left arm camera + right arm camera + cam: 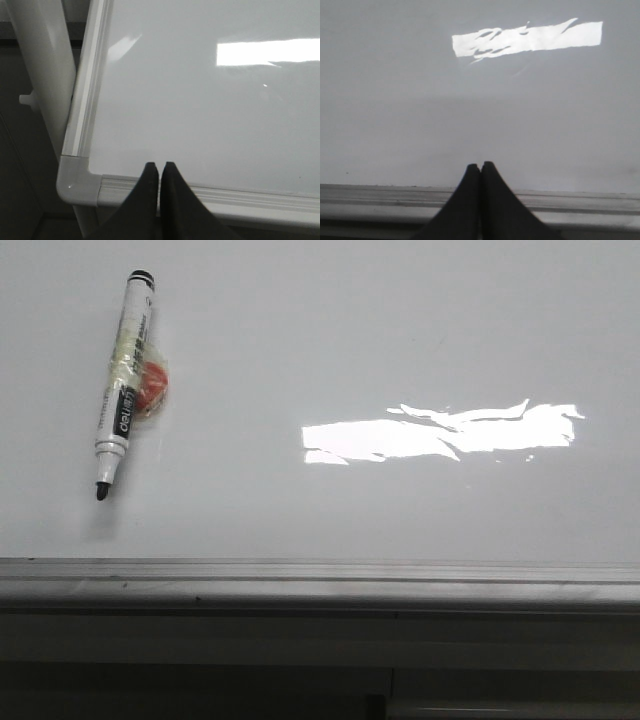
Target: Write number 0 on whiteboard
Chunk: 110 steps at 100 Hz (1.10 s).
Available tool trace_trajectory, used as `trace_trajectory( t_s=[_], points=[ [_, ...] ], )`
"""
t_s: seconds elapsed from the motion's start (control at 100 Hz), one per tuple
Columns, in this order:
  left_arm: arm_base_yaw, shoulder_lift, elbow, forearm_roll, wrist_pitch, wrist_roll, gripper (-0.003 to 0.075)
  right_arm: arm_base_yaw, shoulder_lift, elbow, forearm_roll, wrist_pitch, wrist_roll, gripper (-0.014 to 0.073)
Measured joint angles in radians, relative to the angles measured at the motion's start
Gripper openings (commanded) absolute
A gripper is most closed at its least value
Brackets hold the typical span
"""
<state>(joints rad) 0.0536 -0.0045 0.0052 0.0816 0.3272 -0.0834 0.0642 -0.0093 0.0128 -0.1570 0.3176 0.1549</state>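
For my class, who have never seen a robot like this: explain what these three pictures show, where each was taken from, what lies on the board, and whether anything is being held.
This is a two-armed robot facing a large glossy pale grey-white whiteboard with a grey metal frame. The front picture looks forward over the board. The other two come from cameras on the arms' wrists, so each shows its own dark, pointed fingers at the bottom: the left gripper over the board's rounded frame corner, the right gripper over the frame's edge. Both pairs of fingers are pressed together and hold nothing.

On the board lies an uncapped black-tipped white marker pen, with clear tape and something red-orange attached to its side. The bright patch is only reflected light. No number has been written yet.
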Motion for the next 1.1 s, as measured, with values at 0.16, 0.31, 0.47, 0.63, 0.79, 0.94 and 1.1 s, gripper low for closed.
trace_trajectory(
  t_s=[0.16,0.31,0.47,0.63,0.79,0.94,1.1],
  points=[
    [0.000,0.000,0.000,0.002,0.000,0.000,-0.0020,0.000,0.000,0.000,0.000,0.000,0.000,-0.0069],
    [0.000,0.000,0.000,0.008,0.000,0.000,-0.0020,0.000,0.000,0.000,-0.008,0.000,0.000,-0.0069],
    [0.000,0.000,0.000,0.007,-0.007,0.000,-0.0020,0.000,0.000,0.000,-0.015,-0.018,0.000,-0.0069],
    [0.000,0.000,0.000,-0.031,-0.107,0.000,-0.0020,0.000,0.000,0.000,-0.018,-0.134,0.000,-0.0069],
    [0.000,0.000,0.000,-0.035,-0.159,0.000,-0.0020,0.000,0.000,0.000,-0.036,-0.246,0.000,-0.0069],
    [0.000,0.000,0.000,-0.035,-0.162,0.000,-0.0020,0.000,0.000,0.000,-0.044,-0.358,0.000,-0.0069],
    [0.000,0.000,0.000,-0.035,-0.173,-0.001,-0.0020,0.000,0.000,0.000,-0.037,-0.464,0.032,-0.0069]
  ],
)
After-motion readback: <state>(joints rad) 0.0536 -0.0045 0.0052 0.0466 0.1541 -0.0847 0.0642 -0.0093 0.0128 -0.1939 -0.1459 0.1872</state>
